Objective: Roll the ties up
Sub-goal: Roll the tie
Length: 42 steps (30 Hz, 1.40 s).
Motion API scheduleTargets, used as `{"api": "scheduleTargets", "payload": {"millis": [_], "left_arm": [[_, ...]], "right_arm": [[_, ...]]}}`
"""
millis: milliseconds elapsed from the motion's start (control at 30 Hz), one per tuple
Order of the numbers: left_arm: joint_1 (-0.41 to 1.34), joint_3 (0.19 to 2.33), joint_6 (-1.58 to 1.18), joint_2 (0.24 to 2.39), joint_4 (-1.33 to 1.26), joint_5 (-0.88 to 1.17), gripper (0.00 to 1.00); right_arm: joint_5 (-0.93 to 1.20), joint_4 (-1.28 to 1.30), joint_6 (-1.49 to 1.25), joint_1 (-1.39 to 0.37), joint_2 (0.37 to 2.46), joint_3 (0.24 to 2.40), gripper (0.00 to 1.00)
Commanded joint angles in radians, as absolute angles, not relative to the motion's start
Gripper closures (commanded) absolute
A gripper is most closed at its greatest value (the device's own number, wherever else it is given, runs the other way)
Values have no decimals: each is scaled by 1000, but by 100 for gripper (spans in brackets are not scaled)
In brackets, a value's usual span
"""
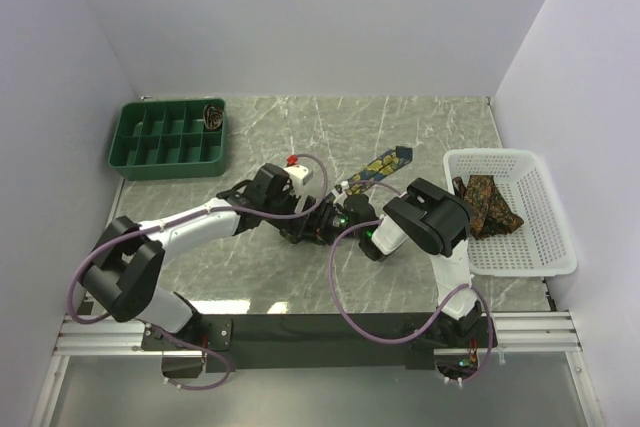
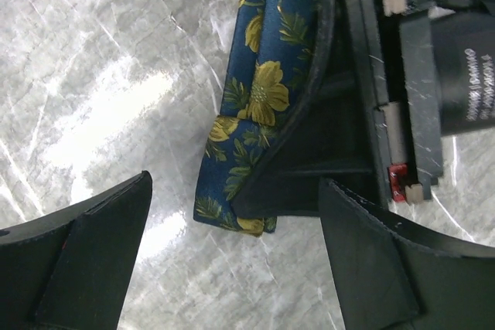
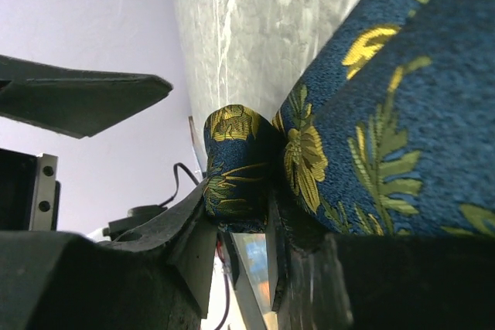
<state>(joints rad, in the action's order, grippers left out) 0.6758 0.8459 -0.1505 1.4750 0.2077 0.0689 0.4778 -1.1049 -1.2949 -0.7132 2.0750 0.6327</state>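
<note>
The navy tie with yellow flowers (image 1: 385, 164) lies flat on the marble table, its pointed end toward the back right. Its near end is folded over into a small roll (image 3: 232, 160). My right gripper (image 3: 244, 218) is shut on that rolled end, also seen in the top view (image 1: 347, 214). The left wrist view shows the tie (image 2: 263, 90) with the right gripper's finger (image 2: 325, 137) on it. My left gripper (image 2: 232, 268) is open and empty, its fingers apart on either side, just short of the tie's folded end; in the top view it (image 1: 292, 220) sits beside the right one.
A white mesh basket (image 1: 495, 154) at the right holds brown patterned ties (image 1: 487, 202). A green compartment tray (image 1: 125, 137) stands at the back left with one rolled tie (image 1: 213, 115) in its far right compartment. White walls close three sides.
</note>
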Motion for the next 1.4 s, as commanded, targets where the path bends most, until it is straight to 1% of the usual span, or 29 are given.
{"api": "scheduleTargets", "payload": {"millis": [0, 67, 167, 267, 500, 533, 600, 633, 733, 833, 1000, 1133, 1267, 1367], "left_arm": [[696, 809, -135, 1382, 252, 115, 5], [696, 764, -184, 1301, 218, 94, 5], [696, 717, -260, 1247, 190, 116, 6], [703, 674, -330, 1246, 181, 110, 6], [738, 657, -354, 1258, 202, 39, 5], [738, 657, -357, 1264, 207, 3, 5], [739, 663, -357, 1281, 199, 3, 5], [739, 685, -348, 1305, 207, -61, 6], [739, 724, -327, 1350, 204, -86, 6], [738, 779, -302, 1439, 207, -104, 6], [738, 838, -249, 1506, 216, -49, 7], [738, 873, -232, 1560, 238, -58, 10], [710, 885, -218, 1589, 255, -34, 16], [672, 887, -198, 1591, 252, 1, 18]], "right_arm": [[423, -881, -1206, -698, 2091, 635, 100], [423, -853, -1177, -692, 2086, 650, 100], [423, -798, -1143, -683, 2085, 673, 100], [431, -766, -1114, -670, 2088, 695, 100], [463, -764, -1101, -657, 2106, 704, 100], [463, -764, -1103, -658, 2108, 704, 100], [468, -769, -1097, -658, 2109, 709, 100], [469, -769, -1098, -658, 2109, 710, 100], [479, -788, -1103, -658, 2112, 703, 100], [485, -802, -1109, -658, 2108, 696, 100], [489, -802, -1098, -657, 2100, 692, 100], [502, -818, -1108, -658, 2105, 690, 100], [512, -831, -1109, -658, 2103, 684, 100], [518, -835, -1101, -658, 2105, 681, 100]]}}
